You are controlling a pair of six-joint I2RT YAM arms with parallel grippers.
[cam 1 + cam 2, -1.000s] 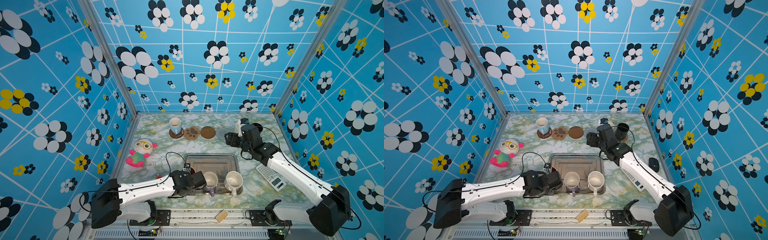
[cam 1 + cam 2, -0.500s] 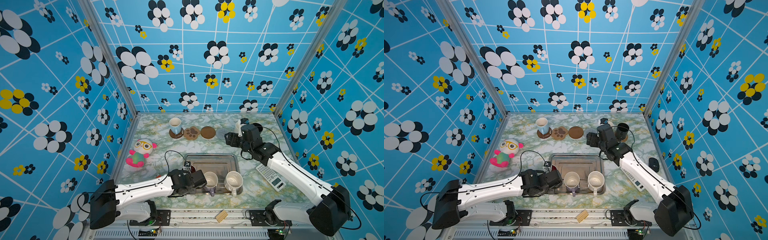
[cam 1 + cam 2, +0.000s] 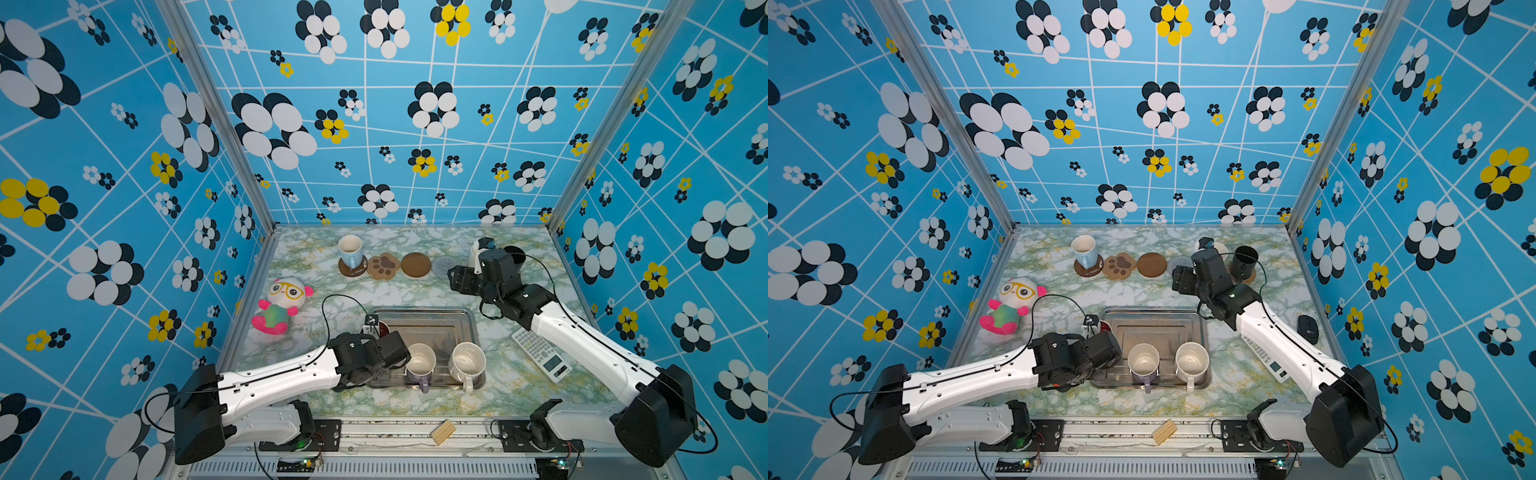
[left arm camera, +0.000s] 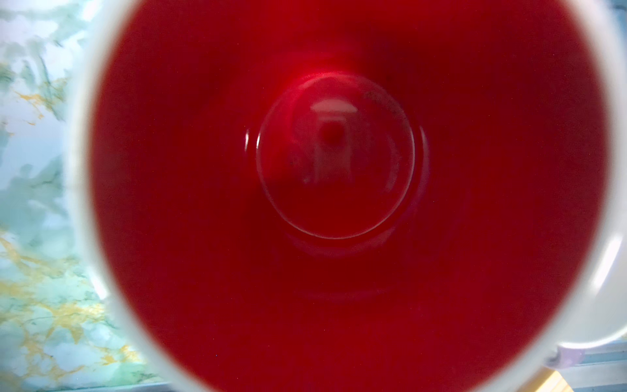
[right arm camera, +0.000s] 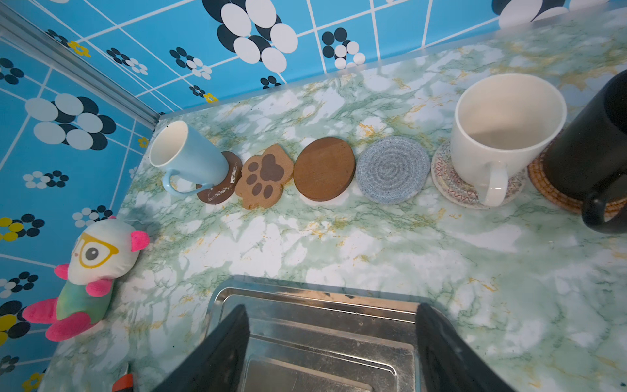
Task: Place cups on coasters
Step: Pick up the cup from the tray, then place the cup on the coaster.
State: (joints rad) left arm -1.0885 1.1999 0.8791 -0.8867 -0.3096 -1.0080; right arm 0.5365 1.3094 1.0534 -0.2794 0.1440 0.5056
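Note:
My left gripper [image 3: 384, 343] hangs over the steel tray's [image 3: 432, 322] back left corner, shut on the white cup with red inside [image 4: 336, 190]; its fingers are hidden. A lavender cup [image 3: 420, 365] and a cream-white cup [image 3: 467, 365] stand in the tray. The light blue cup [image 5: 188, 157] stands on a dark brown coaster [image 5: 220, 193]. Another cream-white cup [image 5: 502, 129] sits on the whitish woven coaster [image 5: 454, 190], the black cup [image 5: 590, 149] on the rattan one [image 5: 549, 193]. The paw [image 5: 263, 176], brown disc [image 5: 324, 169] and grey woven [image 5: 392, 169] coasters are bare. My right gripper [image 5: 330, 339] hovers open and empty between that row and the tray.
A plush toy [image 3: 282, 305] lies left of the tray. A calculator [image 3: 540, 353] lies under my right arm and a black mouse [image 3: 1307, 328] sits by the right wall. A small wooden block [image 3: 442, 431] rests on the front rail.
My left gripper has risen slightly at the tray's corner. The right arm has stayed put.

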